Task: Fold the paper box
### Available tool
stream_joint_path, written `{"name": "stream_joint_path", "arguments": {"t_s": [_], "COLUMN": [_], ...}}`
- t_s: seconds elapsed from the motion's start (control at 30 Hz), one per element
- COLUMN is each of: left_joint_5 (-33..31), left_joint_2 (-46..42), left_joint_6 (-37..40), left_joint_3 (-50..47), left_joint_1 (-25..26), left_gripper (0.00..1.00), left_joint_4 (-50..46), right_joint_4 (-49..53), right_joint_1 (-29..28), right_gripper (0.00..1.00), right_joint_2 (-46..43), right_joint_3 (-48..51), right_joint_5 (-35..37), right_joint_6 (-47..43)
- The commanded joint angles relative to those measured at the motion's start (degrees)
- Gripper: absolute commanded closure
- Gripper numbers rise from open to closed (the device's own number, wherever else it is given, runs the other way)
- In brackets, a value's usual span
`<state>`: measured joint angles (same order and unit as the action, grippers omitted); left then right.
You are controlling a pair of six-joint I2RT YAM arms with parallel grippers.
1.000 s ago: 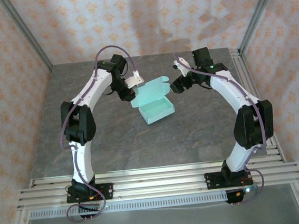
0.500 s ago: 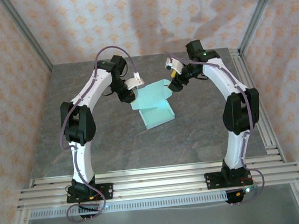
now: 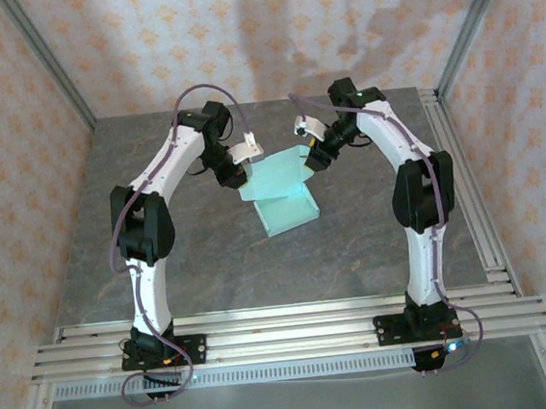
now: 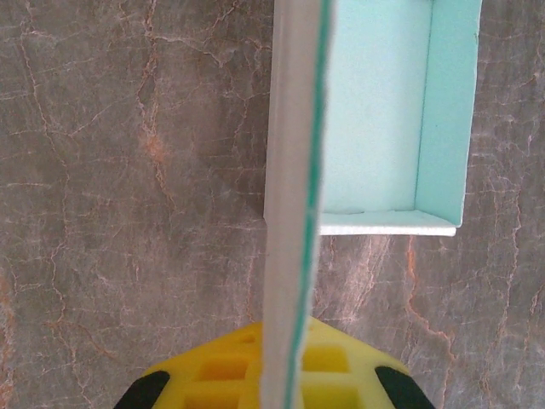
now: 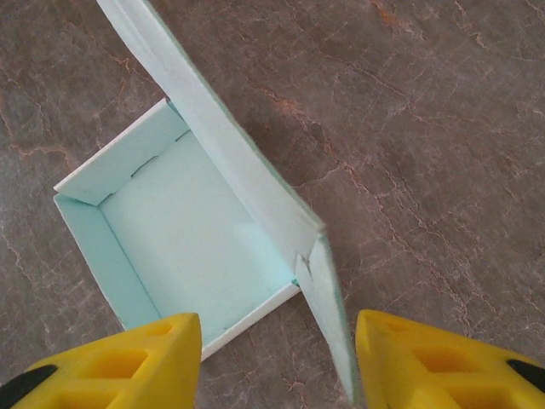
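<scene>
a grey marbled table (image 3: pixel 163 263) is seen, and the paper box (image 3: pixel 288 211) is set near its middle, a little toward the far edge, with its tray open and its lid raised. the lid's left edge is pinched by the left pincer (image 3: pixel 234 172), pressed together on the card. the right pincer (image 3: pixel 315 154) is held spread at the lid's right end, with a side flap lying between its fingers (image 5: pixel 153 349).

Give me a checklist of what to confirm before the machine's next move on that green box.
1. Left claw shut on the lid's edge: ok.
2. Right claw open, straddling the lid's side flap: ok.
3. Paper box sitting flat on the table: ok.
4. Lid down over the box: not ok, it stands raised.
5. Side flap creased cleanly: cannot tell.
</scene>
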<state>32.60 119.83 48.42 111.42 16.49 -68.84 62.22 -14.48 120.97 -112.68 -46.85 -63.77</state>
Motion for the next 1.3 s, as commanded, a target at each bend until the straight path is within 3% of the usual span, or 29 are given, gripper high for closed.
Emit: {"name": "stream_joint_path", "arguments": {"t_s": [0.0,0.27,0.4,0.5,0.6,1.0,1.17,1.27], "left_joint_5": [0.2,0.3,0.4,0.5,0.6,0.4,0.2,0.0], "left_joint_2": [-1.4,-1.4,-1.5,-1.6,-1.6,-1.7,-1.6,-1.6], "left_joint_6": [1.4,1.2,1.3,1.4,1.3,1.3,1.3,1.2], "left_joint_3": [1.5,1.6,1.6,1.7,1.7,2.1,2.0,2.0], "left_joint_1": [0.0,-0.1,0.0,-0.1,0.0,0.0,0.0,0.0], "left_gripper": [1.0,1.0,1.0,1.0,1.0,1.0,1.0,1.0], "left_joint_4": [-3.1,-3.5,-3.4,-3.5,-3.6,-3.8,-3.9,-3.8], "right_joint_4": [2.6,4.5,3.3,0.4,-1.4,3.0,3.6,4.2], "right_joint_1": [-0.1,-0.3,-0.4,-0.5,-0.7,-0.9,-0.9,-0.9], "right_gripper": [0.51,0.7,0.67,0.55,0.55,0.68,0.88,0.89], "right_joint_2": [1.7,2.8,2.8,2.8,3.0,4.5,4.2,3.8], "right_joint_3": [-2.3,-3.8,-3.3,-2.6,-2.3,-4.3,-4.6,-5.2], "right_joint_5": [0.1,1.6,2.8,4.7,5.4,1.9,1.5,1.2], "right_joint_6": [-1.3,-0.7,-0.2,1.1,2.1,0.6,0.6,0.4]}}
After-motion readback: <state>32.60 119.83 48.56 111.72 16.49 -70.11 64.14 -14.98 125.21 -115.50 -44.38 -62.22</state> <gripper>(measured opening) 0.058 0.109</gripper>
